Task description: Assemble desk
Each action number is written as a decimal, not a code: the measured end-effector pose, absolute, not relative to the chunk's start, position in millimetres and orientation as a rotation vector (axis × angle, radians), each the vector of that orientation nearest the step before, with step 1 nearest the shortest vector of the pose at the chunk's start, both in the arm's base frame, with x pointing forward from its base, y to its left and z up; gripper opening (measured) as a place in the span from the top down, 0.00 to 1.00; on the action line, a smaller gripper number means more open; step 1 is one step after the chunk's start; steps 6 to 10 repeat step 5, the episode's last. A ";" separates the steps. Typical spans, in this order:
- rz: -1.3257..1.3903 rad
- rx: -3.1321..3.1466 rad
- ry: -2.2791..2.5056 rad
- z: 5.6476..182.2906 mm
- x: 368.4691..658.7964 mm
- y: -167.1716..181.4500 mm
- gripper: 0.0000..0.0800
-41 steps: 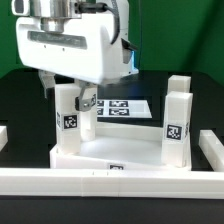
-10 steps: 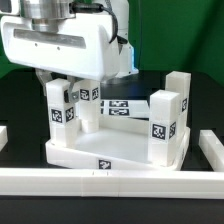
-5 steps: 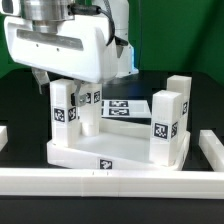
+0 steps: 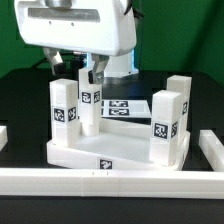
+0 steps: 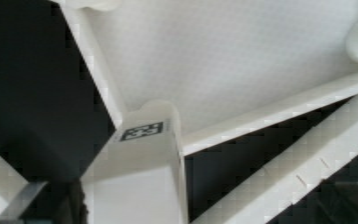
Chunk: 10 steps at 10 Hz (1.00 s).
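Desk [image 4: 118, 150] directly below open gripper [image 4: 73, 66]

4 legs [image 4: 64, 110] upright on slab [image 4: 115, 153]; marker board [image 4: 125, 107] behind; rail [image 4: 110, 181] in front

Even bright light whitens the desk [image 4: 117, 150] against a dark table [image 4: 25, 110] with soft shadows, while the low-resolution wrist view is close, slightly soft and grainy at its edges.
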State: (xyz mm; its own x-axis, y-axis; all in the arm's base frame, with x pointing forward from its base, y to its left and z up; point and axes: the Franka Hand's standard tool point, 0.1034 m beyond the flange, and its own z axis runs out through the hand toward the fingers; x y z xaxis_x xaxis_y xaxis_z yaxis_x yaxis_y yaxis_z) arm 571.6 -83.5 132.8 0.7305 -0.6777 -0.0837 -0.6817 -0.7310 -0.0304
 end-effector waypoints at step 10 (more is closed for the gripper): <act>0.105 -2.868 1.128 131.9 571.3 -83.5 0.19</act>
